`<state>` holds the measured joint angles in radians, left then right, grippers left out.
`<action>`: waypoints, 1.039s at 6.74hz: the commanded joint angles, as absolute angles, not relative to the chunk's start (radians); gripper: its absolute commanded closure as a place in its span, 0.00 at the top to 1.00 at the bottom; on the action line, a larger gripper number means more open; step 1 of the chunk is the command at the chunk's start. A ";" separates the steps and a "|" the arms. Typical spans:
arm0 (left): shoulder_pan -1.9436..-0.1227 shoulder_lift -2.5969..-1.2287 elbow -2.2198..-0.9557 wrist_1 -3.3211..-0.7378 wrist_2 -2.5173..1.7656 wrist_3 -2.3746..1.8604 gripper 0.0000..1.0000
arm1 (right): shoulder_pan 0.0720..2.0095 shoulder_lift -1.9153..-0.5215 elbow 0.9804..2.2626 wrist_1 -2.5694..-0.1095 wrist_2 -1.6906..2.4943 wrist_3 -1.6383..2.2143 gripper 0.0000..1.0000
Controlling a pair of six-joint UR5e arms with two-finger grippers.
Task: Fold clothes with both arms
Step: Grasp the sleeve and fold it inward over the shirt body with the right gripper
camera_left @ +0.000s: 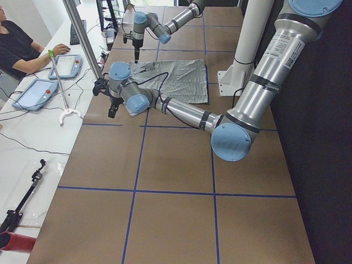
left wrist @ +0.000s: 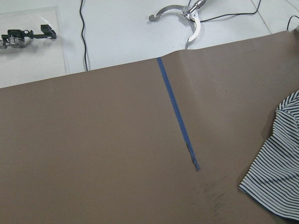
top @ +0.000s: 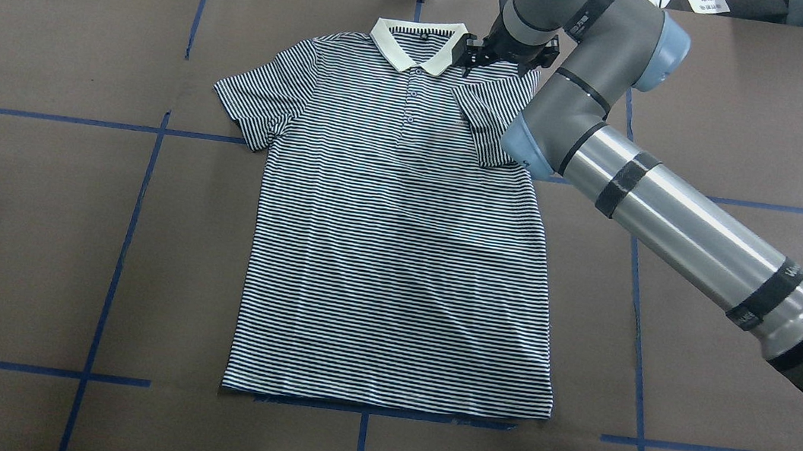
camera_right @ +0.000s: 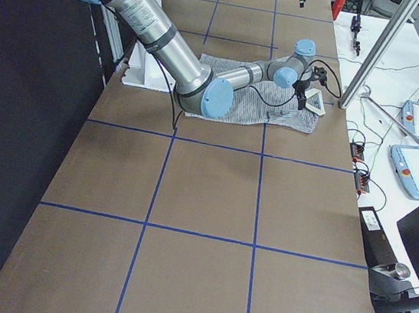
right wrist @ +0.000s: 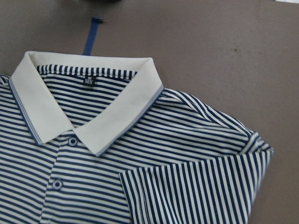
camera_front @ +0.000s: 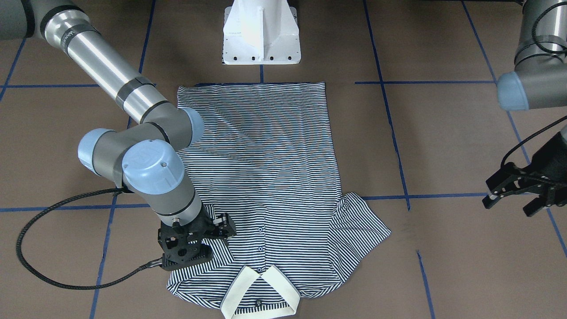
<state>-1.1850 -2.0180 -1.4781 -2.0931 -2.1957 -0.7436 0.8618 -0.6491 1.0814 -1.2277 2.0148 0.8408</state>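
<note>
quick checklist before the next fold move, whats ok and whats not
1. Polo shirt flat, front up on the table: ok.
2. Right sleeve folded in over the chest: ok.
3. Left sleeve folded in: not ok, it lies spread out.
4. Left gripper at the shirt: not ok, it is open and off to the side, clear of the fabric.
5. Right gripper gripping the shoulder beside the collar: not ok, it is open above the fabric.
6. Hem straight: ok.

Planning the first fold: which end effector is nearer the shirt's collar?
Right. The right end effector is just beside the collar, over the shirt; the left end effector hangs well off it.
</note>
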 commanded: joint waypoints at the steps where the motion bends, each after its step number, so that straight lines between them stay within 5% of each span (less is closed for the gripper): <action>1: -0.974 -2.025 -1.523 -2.092 -1.927 -1.057 1.00 | 0.915 -0.739 1.361 -1.570 2.127 0.825 1.00; 3: -0.785 -2.042 -1.468 -2.092 -1.627 -1.242 1.00 | 0.963 -0.862 1.480 -1.577 2.261 0.721 1.00; 7: -0.775 -2.150 -1.274 -2.161 -1.603 -1.239 1.00 | 0.956 -0.885 1.480 -1.563 2.241 0.730 1.00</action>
